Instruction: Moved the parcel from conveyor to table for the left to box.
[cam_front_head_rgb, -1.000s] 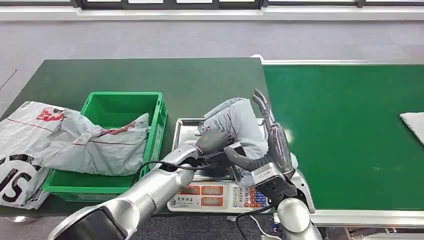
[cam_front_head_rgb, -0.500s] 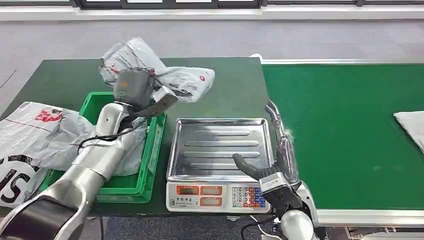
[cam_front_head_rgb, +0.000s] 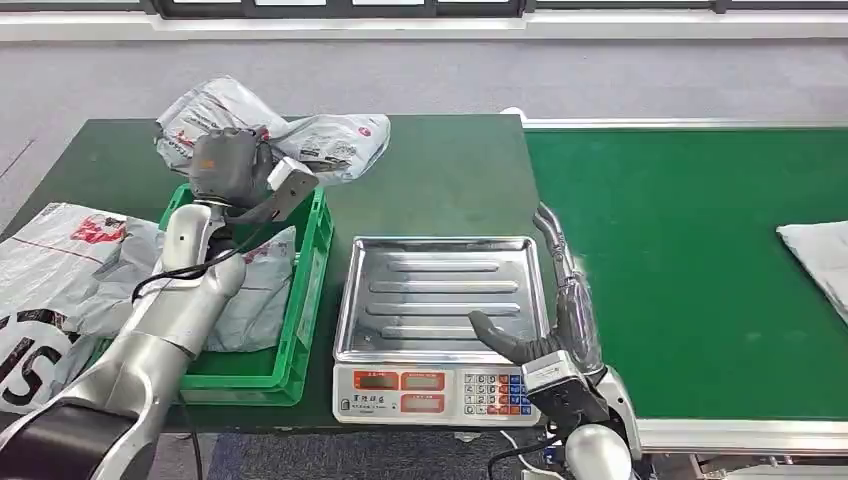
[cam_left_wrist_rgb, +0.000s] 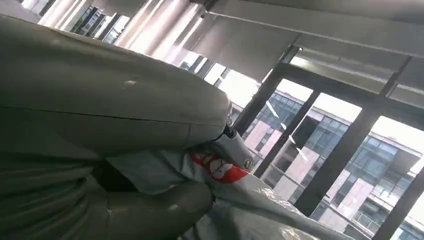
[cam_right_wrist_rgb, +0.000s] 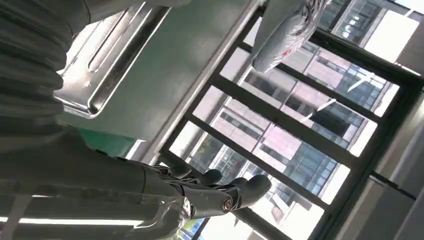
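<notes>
My left hand (cam_front_head_rgb: 228, 165) grips a grey plastic parcel (cam_front_head_rgb: 300, 135) with red print and holds it in the air over the far rim of the green box (cam_front_head_rgb: 310, 265). The same parcel (cam_left_wrist_rgb: 240, 195) fills the lower part of the left wrist view, pressed under the hand (cam_left_wrist_rgb: 100, 150). My right hand (cam_front_head_rgb: 545, 300) stands open at the right edge of the silver scale tray (cam_front_head_rgb: 440, 290), fingers stretched out and holding nothing. Its dark fingers (cam_right_wrist_rgb: 220, 192) are spread in the right wrist view, with the tray (cam_right_wrist_rgb: 107, 60) beside them.
The box holds a grey parcel (cam_front_head_rgb: 255, 290). A large grey bag (cam_front_head_rgb: 50, 290) lies left of the box on the dark green table (cam_front_head_rgb: 430, 170). The scale's keypad (cam_front_head_rgb: 430, 390) faces me. Another parcel (cam_front_head_rgb: 820, 255) lies at the right edge of the green conveyor (cam_front_head_rgb: 690, 270).
The left hand lifted the parcel off the scale tray and swung it left over the box. The right hand stayed by the tray. The conveyor parcel crept left.
</notes>
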